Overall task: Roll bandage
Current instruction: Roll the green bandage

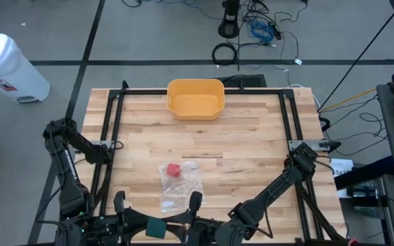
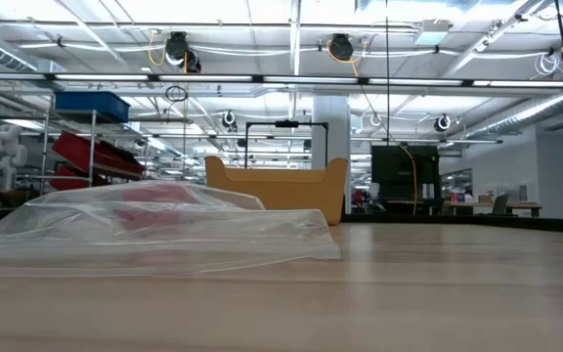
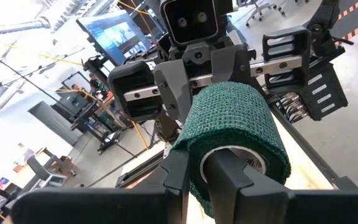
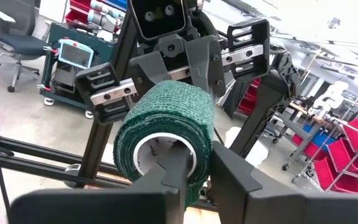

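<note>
A dark green bandage roll (image 1: 156, 229) with a white core is held between my two grippers at the table's near edge. My left gripper (image 1: 144, 228) comes at it from the left and my right gripper (image 1: 174, 231) from the right, and both are shut on it. The roll fills the left wrist view (image 3: 235, 130) and the right wrist view (image 4: 166, 124). A clear plastic bag (image 1: 178, 183) with a small red thing inside lies flat on the table just beyond the grippers. It also shows in the low view (image 2: 154, 230). My left gripper (image 3: 201, 180) has one finger (image 3: 229, 177) inside the roll's hollow core and the other (image 3: 174, 177) outside, with the roll's wall (image 3: 194, 168) between them. It comes level from the table's left, along the roll's axis. The roll is lifted clear. My right gripper (image 4: 204, 177) has one finger (image 4: 174, 174) inside the core at the roll's other end and one finger (image 4: 235, 180) outside, with the wall (image 4: 201, 158) between them. It comes level from the table's right, facing my left gripper.
A yellow bin (image 1: 195, 98) stands at the middle of the table's far edge. A black frame (image 1: 115, 130) runs along the table's left, right and far sides. The bare wood (image 1: 252, 143) lies between bag and bin.
</note>
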You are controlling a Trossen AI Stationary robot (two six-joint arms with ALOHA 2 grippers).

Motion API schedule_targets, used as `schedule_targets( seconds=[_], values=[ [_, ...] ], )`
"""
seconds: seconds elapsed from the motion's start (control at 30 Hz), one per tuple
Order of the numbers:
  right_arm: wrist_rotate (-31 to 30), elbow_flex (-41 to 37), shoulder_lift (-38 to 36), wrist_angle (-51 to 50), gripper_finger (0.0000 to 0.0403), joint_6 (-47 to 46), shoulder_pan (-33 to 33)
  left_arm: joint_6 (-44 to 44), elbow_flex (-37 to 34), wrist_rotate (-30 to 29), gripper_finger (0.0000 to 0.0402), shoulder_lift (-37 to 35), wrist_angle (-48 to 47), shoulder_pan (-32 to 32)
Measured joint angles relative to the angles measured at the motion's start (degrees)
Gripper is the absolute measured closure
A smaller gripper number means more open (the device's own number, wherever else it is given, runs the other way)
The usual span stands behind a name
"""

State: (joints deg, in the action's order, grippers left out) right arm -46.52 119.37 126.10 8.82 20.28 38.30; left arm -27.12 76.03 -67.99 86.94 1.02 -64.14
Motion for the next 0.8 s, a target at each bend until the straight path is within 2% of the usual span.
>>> schedule_targets(
  seconds=[0.13, 0.37, 0.47, 0.8],
  values=[
    [0.0, 0.0, 0.0, 0.0, 0.0366, 0.1, 0.0, 1.3, 0.0, 0.0, 0.0336, 0.0, 0.0, 0.0],
    [0.2, 0.0, 0.0, -0.1, 0.0368, 0.3, 0.0, 2.9, 0.0, 0.0, 0.0250, 0.0, 0.2, -0.3],
    [0.2, 0.0, 0.0, -0.1, 0.0368, 0.4, 0.0, 2.9, 0.0, 0.0, 0.0226, 0.0, 0.2, -0.9],
    [0.1, 0.0, 0.0, -0.1, 0.0369, 1.0, 0.1, 2.8, 0.0, -1.3, 0.0218, 0.0, 0.0, -5.1]
  ],
)
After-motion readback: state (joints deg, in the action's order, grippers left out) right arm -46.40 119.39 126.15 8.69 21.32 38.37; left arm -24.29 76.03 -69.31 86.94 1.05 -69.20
